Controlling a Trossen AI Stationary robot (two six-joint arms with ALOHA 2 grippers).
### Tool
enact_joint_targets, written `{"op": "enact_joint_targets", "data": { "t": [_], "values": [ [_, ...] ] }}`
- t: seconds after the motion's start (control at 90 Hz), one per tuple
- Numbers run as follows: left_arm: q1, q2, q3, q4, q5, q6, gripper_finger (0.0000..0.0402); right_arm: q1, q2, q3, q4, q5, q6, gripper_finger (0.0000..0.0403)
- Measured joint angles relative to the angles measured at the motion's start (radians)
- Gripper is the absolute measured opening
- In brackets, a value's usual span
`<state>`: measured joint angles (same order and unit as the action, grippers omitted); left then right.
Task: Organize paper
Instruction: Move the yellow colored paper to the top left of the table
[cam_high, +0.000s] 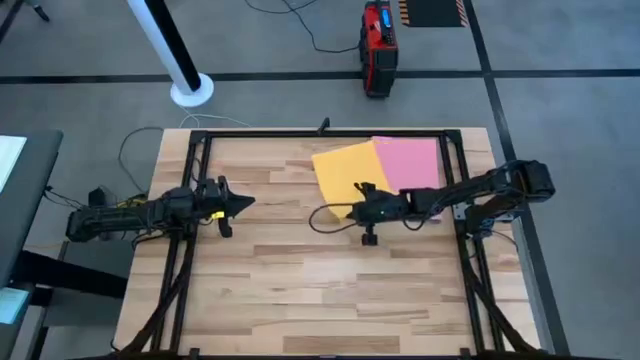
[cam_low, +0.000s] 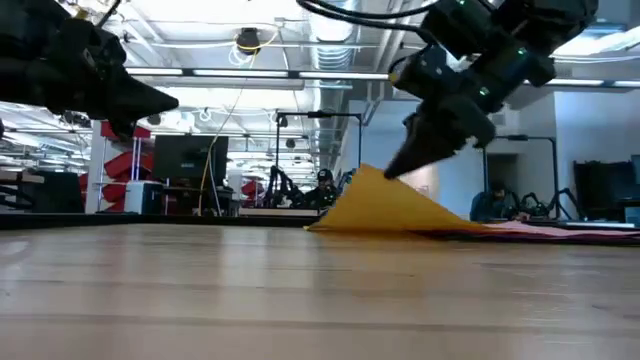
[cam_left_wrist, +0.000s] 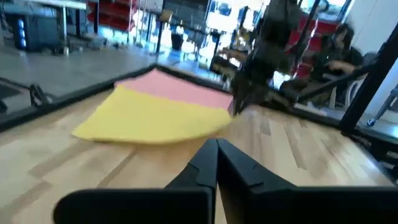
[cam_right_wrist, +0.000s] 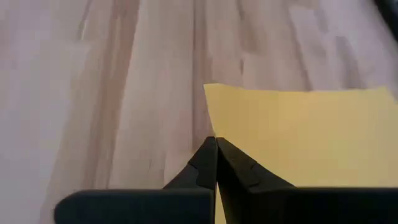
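High view: wooden table (cam_high: 300, 290); right gripper (cam_high: 357, 189) pinches lifted yellow paper (cam_high: 345, 170); left gripper (cam_high: 245, 203) closed, empty.

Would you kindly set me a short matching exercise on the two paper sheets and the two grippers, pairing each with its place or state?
Things:
1. yellow sheet
2. pink sheet
3. left gripper
4. right gripper

Places or states:
A. lying flat by the table's far right corner
B. shut on a sheet's edge
C. one edge raised off the table
D. shut on nothing, over bare wood on the table's left

Pairs: 1-C, 2-A, 3-D, 4-B
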<state>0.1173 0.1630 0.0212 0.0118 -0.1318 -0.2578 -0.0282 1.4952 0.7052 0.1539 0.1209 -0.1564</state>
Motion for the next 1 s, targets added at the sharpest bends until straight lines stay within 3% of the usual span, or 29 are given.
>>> {"op": "enact_joint_targets", "data": {
  "t": [0.144, 0.311, 0.7, 0.878, 1.0],
  "values": [
    [0.000, 0.097, -0.002, 0.072, -0.011, -0.016, 0.0000, -0.049, 0.009, 0.000, 0.077, -0.045, -0.005, 0.0000],
    [0.000, 0.187, -0.002, 0.147, -0.034, -0.025, 0.0000, -0.082, 0.112, 0.021, 0.177, -0.127, -0.002, 0.0000],
    [0.000, 0.362, -0.001, 0.346, -0.044, -0.061, 0.0000, -0.086, 0.475, 0.322, 0.213, -0.226, -0.039, 0.0000],
    [0.000, 0.434, 0.013, 0.366, -0.054, -0.061, 0.0000, -0.074, 0.509, 0.410, 0.173, -0.229, -0.058, 0.0007],
    [0.000, 0.483, 0.014, 0.411, -0.057, -0.063, 0.0000, -0.070, 0.486, 0.446, 0.164, -0.230, -0.052, 0.0036]
  ]
}}
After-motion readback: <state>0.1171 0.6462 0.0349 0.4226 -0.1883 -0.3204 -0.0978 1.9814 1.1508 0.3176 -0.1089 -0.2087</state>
